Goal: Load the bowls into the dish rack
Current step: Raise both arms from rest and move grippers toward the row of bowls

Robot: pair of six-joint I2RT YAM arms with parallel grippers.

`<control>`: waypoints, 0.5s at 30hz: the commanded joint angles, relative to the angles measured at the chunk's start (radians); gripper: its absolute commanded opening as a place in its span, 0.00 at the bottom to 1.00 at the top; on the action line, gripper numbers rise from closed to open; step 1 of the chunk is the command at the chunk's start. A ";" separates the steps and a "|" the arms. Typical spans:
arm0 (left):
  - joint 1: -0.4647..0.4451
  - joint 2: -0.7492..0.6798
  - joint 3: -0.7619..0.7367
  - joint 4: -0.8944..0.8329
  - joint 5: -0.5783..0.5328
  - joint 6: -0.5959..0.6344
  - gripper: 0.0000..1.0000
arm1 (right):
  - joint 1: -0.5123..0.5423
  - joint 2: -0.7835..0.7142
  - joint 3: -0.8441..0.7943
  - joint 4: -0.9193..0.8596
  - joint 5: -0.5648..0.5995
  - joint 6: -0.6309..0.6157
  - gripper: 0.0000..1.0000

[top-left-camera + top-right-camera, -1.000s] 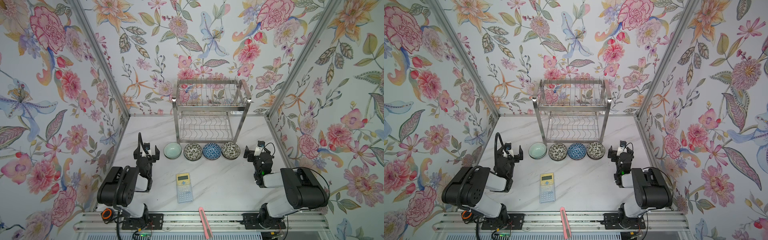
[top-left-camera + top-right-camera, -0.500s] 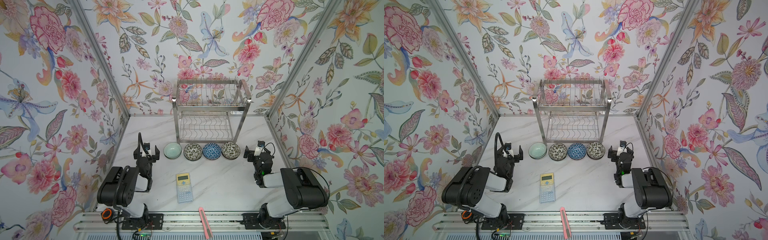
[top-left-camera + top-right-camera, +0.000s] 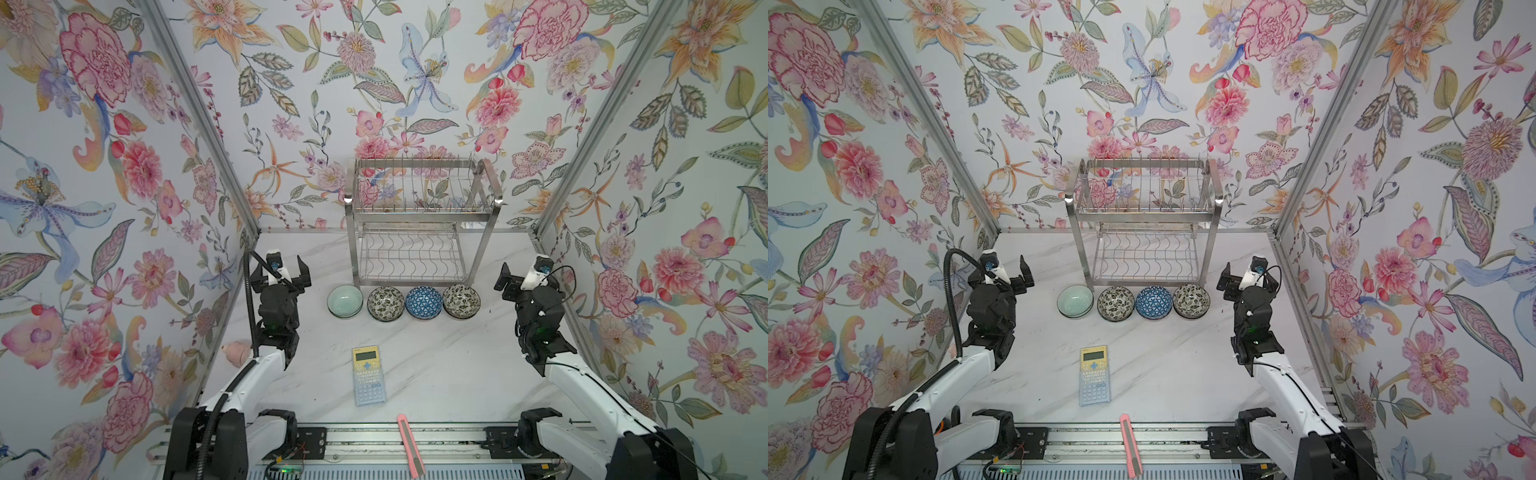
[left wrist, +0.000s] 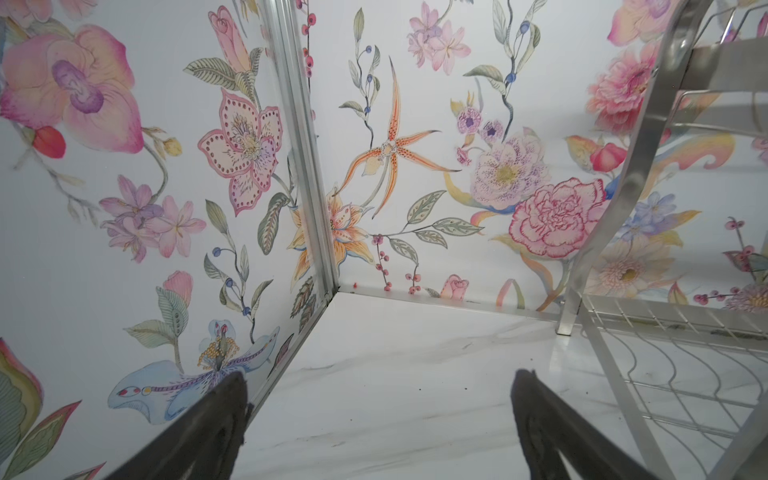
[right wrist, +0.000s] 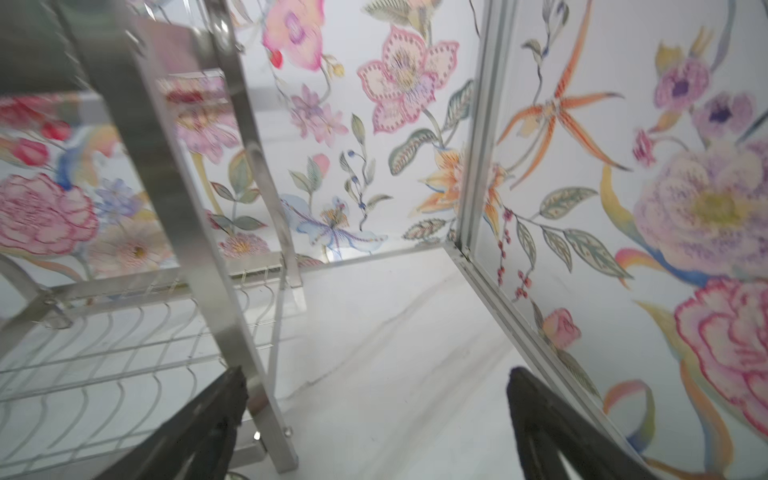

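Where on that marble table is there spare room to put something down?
Bare marble lies right of the calculator, and between it and the bowls. Both dish rack tiers are empty. Crowded: the four bowls, closely lined up before the rack.

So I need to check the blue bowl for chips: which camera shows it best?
Both top views: the blue bowl sits in plain sight from above, third from the left in the row before the rack, nothing covering it. Neither wrist view shows it; they catch only rack, wall and table.
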 commanded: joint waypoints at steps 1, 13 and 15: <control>-0.018 0.006 0.050 -0.348 0.076 -0.083 0.99 | 0.053 -0.002 0.149 -0.421 -0.073 0.003 0.99; -0.151 0.120 0.178 -0.596 0.173 -0.088 0.99 | 0.193 0.122 0.605 -0.903 -0.152 -0.100 0.99; -0.151 0.130 0.168 -0.591 0.180 -0.094 0.99 | 0.198 0.140 0.640 -0.944 -0.095 -0.111 0.99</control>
